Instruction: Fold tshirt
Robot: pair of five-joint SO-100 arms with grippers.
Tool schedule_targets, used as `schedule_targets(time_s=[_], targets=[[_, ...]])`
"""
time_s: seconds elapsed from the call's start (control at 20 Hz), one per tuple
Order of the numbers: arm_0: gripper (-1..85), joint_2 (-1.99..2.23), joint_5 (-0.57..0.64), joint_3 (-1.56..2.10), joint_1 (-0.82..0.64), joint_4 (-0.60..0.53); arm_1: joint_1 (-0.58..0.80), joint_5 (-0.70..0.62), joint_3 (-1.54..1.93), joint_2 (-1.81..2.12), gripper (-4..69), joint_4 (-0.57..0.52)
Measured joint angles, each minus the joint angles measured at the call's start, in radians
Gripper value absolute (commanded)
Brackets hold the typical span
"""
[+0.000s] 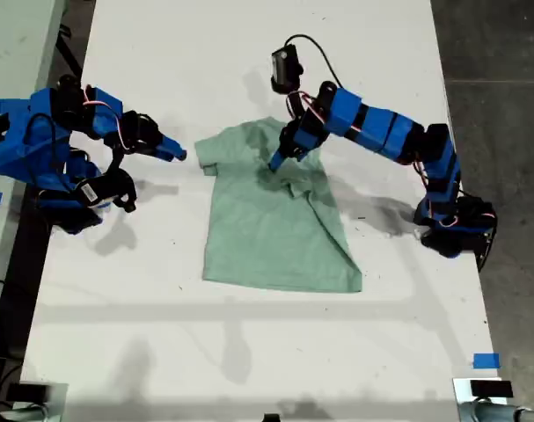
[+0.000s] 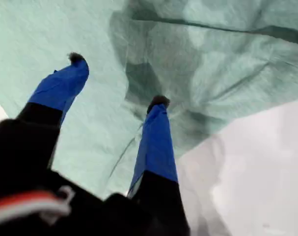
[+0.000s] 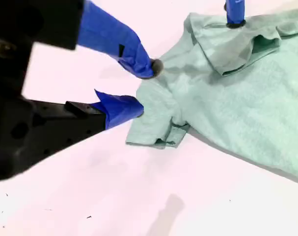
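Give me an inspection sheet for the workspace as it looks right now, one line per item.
Surface: white table, a few small dark specks.
Job's things: tshirt lies mostly flat mid-table; one side is already folded inward, the other sleeve is still out.
Clutter: nothing seen.
Grippers: my first gripper open, tips down on the cloth near the collar; my second gripper open, at the outstretched sleeve's edge, nothing held.
Cables: black cable loops above the first arm; red-and-white wires on the second arm.
Surroundings: blue tape near the table's edge, dark floor beyond it.
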Motion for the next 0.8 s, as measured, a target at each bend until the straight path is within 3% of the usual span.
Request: schedule_targets(time_s=[0.1,0.15,0.4,0.8], targets=[[7.3,-0.006,0.011,0.000,-0.040,0.006,0.025,-0.003,0.000,0.061,12.8,0.051],[5.4,-0.020,0.029,0.000,-0.078,0.014,0.026,-0.012,0.000,0.094,12.7,0.067],[16.0,-0.258,0.215,-0.107,-0.273,0.046,0.003,-0.034,0.040,0.201,12.6,0.097],[32.5,-0.538,0.476,-0.350,-0.387,0.078,-0.048,-0.037,0.181,0.316,12.0,0.097]])
